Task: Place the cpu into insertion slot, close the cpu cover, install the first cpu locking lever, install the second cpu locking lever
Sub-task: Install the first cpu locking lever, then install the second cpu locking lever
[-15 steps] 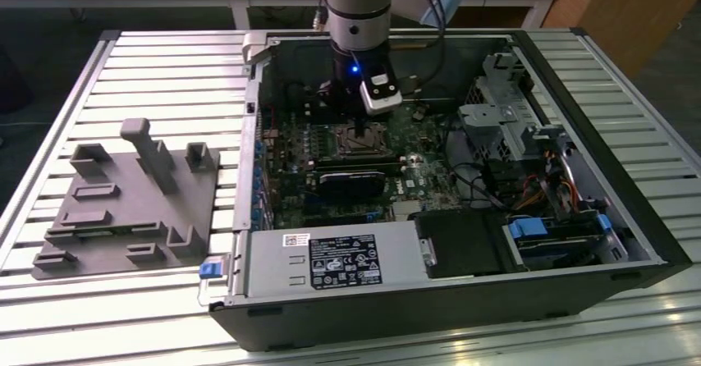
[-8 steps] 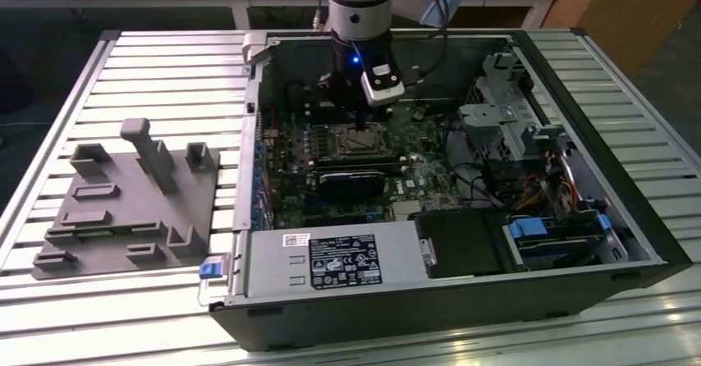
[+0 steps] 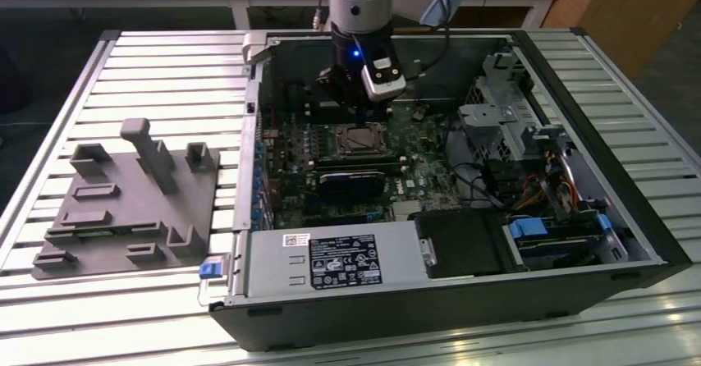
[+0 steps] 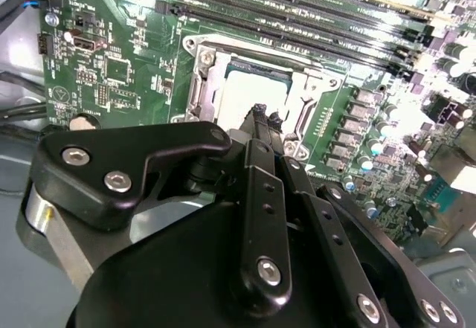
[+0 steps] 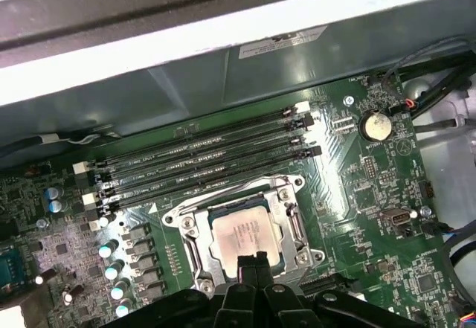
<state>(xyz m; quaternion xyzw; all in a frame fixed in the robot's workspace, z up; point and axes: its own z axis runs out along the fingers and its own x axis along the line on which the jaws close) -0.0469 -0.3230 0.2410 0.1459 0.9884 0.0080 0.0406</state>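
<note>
the arm reaches down into an open computer case [image 3: 613,218] that lies on its side on a slatted metal table [image 3: 131,70]. the pincer [image 3: 353,110] hangs over the far part of the motherboard [image 3: 422,165], directly above the processor socket. in the second wrist view the pincer [image 4: 260,116] shows its two fingertips [image 4: 258,112] pressed together with no gap between them and nothing held; in the first wrist view the pincer [image 5: 251,262] shows the same closed tip, poised over the near edge of the socket.

the cpu [image 5: 244,235] lies flat in the insertion slot, its silvery top visible in both wrist views [image 4: 245,94] and in the exterior view [image 3: 356,140]. the cpu cover [image 5: 290,216], a grey metal frame with a square window, lies down around the chip, so that the chip shows through the window. whether the frame is latched cannot be told. whether the fingertips touch the chip or hover just above it cannot be told either.

the memory slots [image 5: 201,161] run in parallel rows just beside the socket, between it and the case wall. a round coin battery [image 5: 375,126] sits on the board, well apart from the socket.

in the exterior view, a grey fixture plate [image 3: 126,210] with raised blocks rests on the table at the view's left, beside the case. a power supply [image 3: 328,259] occupies the near corner of the case.
</note>
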